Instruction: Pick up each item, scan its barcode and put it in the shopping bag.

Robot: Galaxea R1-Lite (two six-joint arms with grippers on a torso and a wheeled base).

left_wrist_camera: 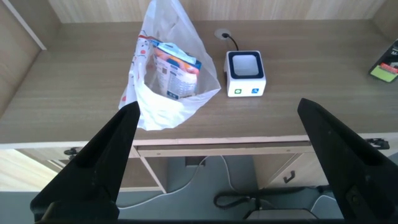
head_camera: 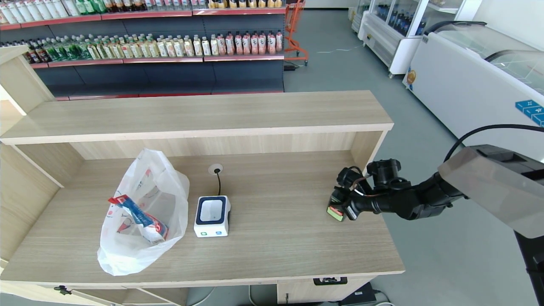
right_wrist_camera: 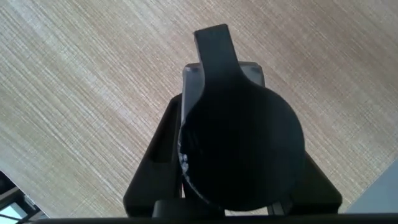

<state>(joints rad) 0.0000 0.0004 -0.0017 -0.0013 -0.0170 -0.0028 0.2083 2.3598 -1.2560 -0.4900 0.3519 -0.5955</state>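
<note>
Clamped in the right gripper (head_camera: 338, 209), a green packet (head_camera: 334, 214) is at the right edge of the counter (head_camera: 276, 238). Drink shelves (head_camera: 161, 60) stand behind.

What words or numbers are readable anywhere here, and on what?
Nothing is legible.
Shopping bag: red print, blurred.
Packet inside it: print too small.
Scanner: green and blue icons, no readable words.
Green-and-red item: label too small.
Shelf bottles: labels too small.
</note>
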